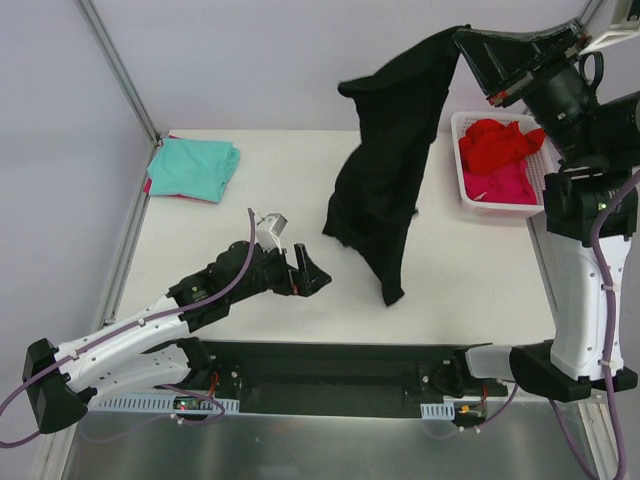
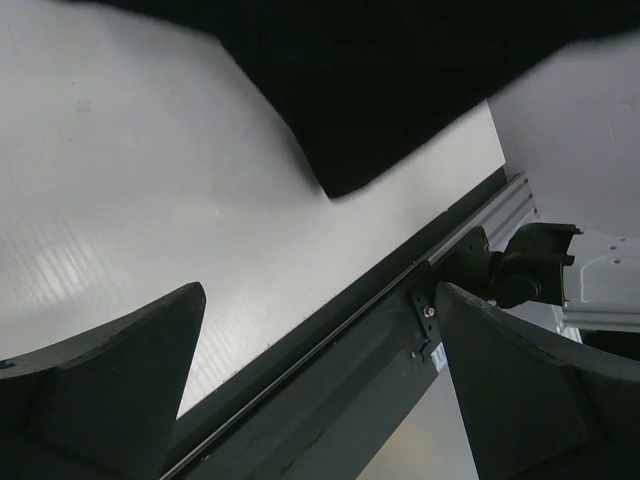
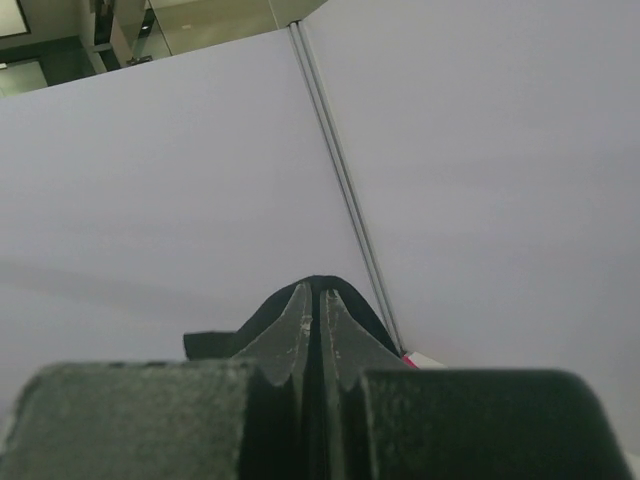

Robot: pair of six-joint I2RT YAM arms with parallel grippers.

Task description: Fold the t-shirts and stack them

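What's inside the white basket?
A crumpled red shirt and a pink shirt fill the basket. Anything beneath them is hidden, and the right arm covers the basket's right edge.

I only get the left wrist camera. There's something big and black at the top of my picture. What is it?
Observer: A black t-shirt, hanging in the air from the right pincer, which is shut on its top edge.
Operator: Is my pincer touching it?
Observer: No, the left pincer is open, low over the table, beside the shirt's hanging end but apart from it.
Operator: Any more shirts?
Observer: A teal t-shirt lies folded at the table's far left corner; a red t-shirt and a pink t-shirt sit in the white basket at the far right.
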